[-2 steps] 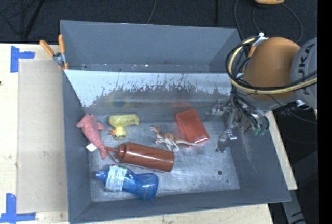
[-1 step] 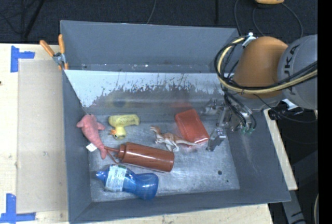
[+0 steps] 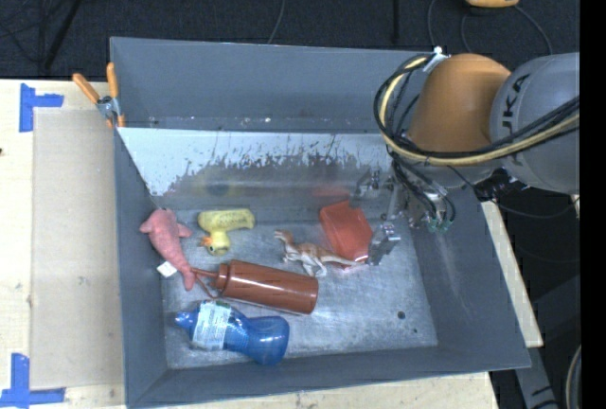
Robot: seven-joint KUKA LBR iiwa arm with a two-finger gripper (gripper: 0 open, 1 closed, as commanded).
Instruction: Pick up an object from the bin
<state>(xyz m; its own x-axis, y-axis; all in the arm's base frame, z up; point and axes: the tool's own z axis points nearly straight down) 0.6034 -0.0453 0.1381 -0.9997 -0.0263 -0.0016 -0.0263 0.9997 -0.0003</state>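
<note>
My gripper hangs low over the right middle of the bin, open, with one fingertip near the floor and the other further back. A red, blocky, cup-like thing lies just left of the fingers, its right edge close to them; I cannot tell whether they touch it. A small orange-and-white lizard toy lies at the red thing's lower left.
A brown-red bottle lies left of centre and a blue bottle at the front left. A yellow toy and a pink toy lie by the left wall. The arm's orange cover and cables reach in from the right.
</note>
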